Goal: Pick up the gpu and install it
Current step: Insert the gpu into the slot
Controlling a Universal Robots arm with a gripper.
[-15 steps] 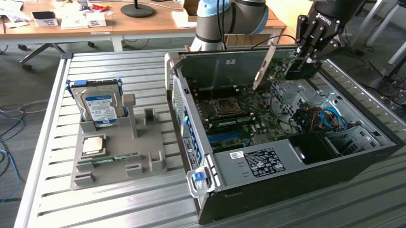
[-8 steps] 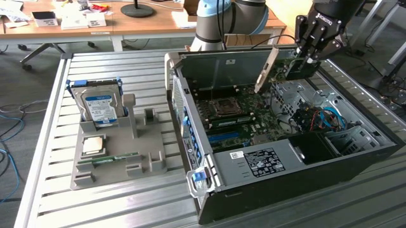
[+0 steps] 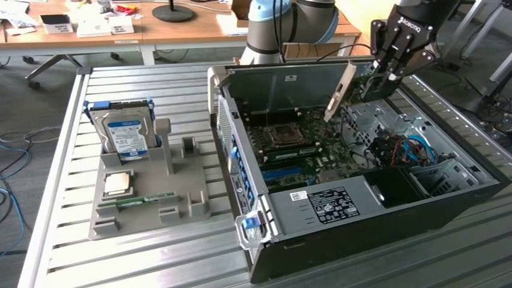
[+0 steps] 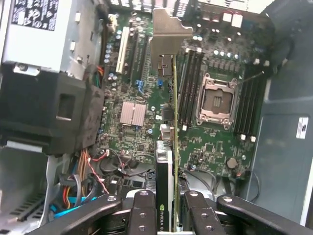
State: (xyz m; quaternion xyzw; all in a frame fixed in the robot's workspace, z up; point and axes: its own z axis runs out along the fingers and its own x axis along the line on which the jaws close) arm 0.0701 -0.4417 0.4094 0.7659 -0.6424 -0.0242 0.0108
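Observation:
My gripper (image 3: pixel 387 77) is shut on the gpu (image 3: pixel 370 88), a thin green card with a silver end bracket (image 3: pixel 340 90). It holds the card on edge in the air over the back of the open computer case (image 3: pixel 448 210), above the motherboard (image 3: pixel 308 159). In the wrist view the gpu (image 4: pixel 169 147) is edge-on between my black fingers (image 4: pixel 143 215). Its bracket (image 4: pixel 166 39) points away from the gripper (image 4: pixel 168 218) over the motherboard (image 4: pixel 146 83), between a white slot (image 4: pixel 121 49) and the RAM slots (image 4: pixel 190 83).
A grey holder tray (image 3: pixel 188 180) on the exterior view's left carries a hard drive (image 3: pixel 126 135), a CPU (image 3: pixel 119 183) and a RAM stick (image 3: pixel 146 200). Inside the case are the CPU socket (image 4: pixel 217 100), a heatsink (image 4: pixel 133 113), the power supply (image 4: pixel 44 34) and loose cables (image 4: pixel 78 188).

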